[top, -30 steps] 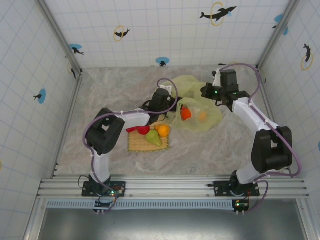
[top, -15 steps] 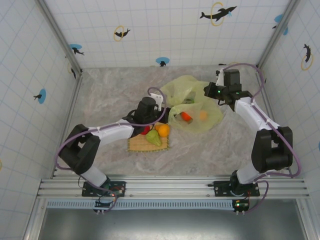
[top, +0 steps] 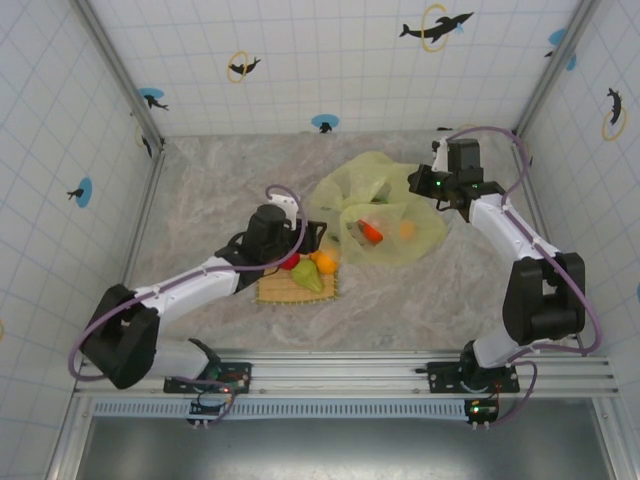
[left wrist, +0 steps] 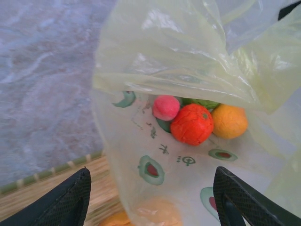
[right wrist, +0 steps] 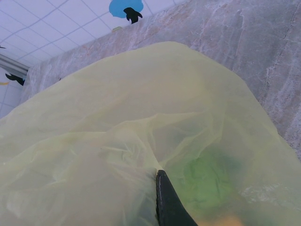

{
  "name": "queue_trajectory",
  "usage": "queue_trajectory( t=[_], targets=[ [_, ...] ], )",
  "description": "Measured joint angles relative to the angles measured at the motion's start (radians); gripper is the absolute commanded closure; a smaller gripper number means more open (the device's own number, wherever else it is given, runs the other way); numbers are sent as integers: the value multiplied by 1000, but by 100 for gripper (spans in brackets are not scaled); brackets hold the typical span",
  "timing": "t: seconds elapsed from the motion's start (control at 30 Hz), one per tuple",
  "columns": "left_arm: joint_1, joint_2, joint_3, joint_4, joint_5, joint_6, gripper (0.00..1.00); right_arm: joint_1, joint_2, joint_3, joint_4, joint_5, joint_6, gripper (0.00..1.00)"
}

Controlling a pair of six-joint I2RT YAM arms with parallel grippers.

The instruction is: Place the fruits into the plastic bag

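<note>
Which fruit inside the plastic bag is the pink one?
The small round pink toy fruit in the translucent yellow-green plastic bag: smallest of the cluster, touching the bigger red-orange round fruit, which separates it from the yellow-orange fruit.

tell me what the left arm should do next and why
Probably swing the left gripper down over the orange on the woven mat and close on it. Its jaws are open and empty, the orange, a red fruit and a green pear lie outside the plastic bag, and the right gripper pinches the bag's edge.
</note>
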Motion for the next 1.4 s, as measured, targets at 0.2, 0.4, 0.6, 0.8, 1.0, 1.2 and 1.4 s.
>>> queue_trajectory(
  t=[0.2,0.4,0.6,0.8,1.0,1.2,1.4],
  targets=[
    [0,-130,-64,-68,-112,5,25,-5,3,0,0,-1,-3,100],
    [30,-215,-90,-181,-219,31,22,-5,7,0,8,-6,-2,100],
    [143,-202,-51,-404,-241,90,16,-5,7,0,16,-8,-5,100],
    [274,-103,23,-575,-188,206,15,-5,7,-16,58,-14,-10,100],
    [323,27,88,-650,-129,269,15,-6,7,-50,84,-38,-10,100],
    [323,91,137,-662,-81,289,15,-19,7,-57,104,-52,-10,100],
    [323,132,145,-660,-48,291,15,-31,7,-58,106,-53,-10,100]
  ],
)
